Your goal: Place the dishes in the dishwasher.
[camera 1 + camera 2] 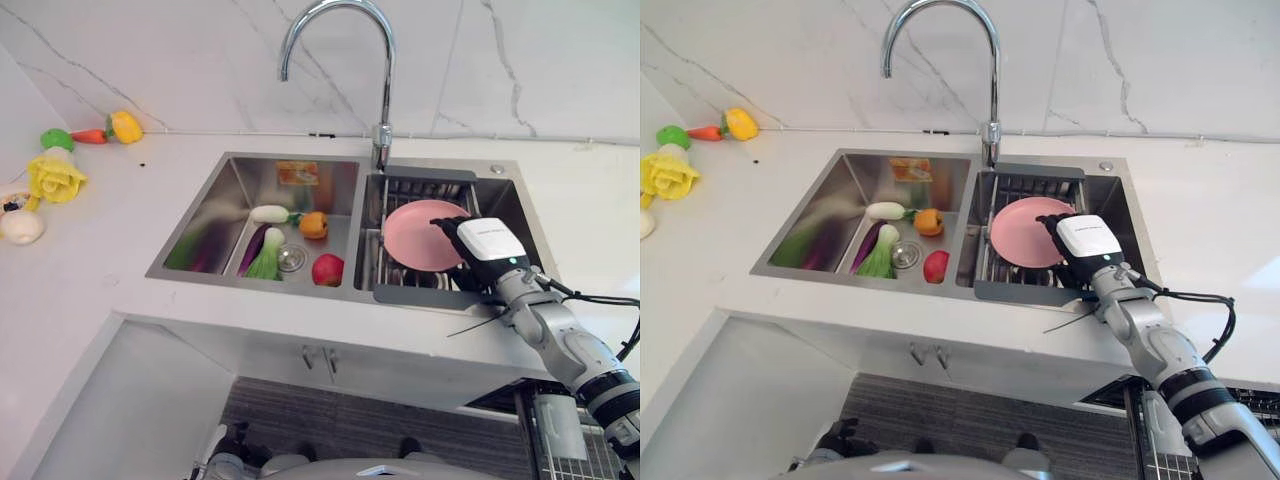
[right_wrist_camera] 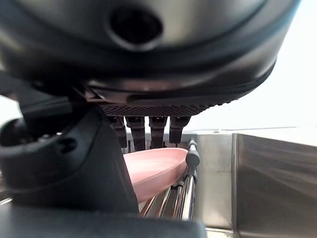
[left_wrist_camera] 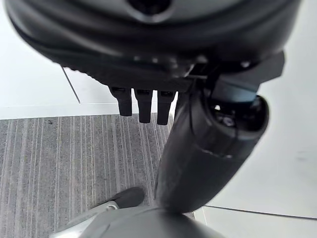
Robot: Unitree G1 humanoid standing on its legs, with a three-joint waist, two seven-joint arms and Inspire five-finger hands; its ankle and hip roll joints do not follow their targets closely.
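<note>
A pink plate leans on the dark wire rack in the sink's right basin. My right hand reaches in from the right and is at the plate's right rim. Seen from the right wrist, its fingers lie over the pink plate and the hand is open, not pinching it. My left hand hangs low over the striped floor with relaxed fingers and holds nothing.
The left basin holds toy vegetables and fruit: a white radish, an orange pepper, a red apple and greens. A tall faucet stands behind the sink. More toy food lies on the counter at far left. A wire basket shows low right.
</note>
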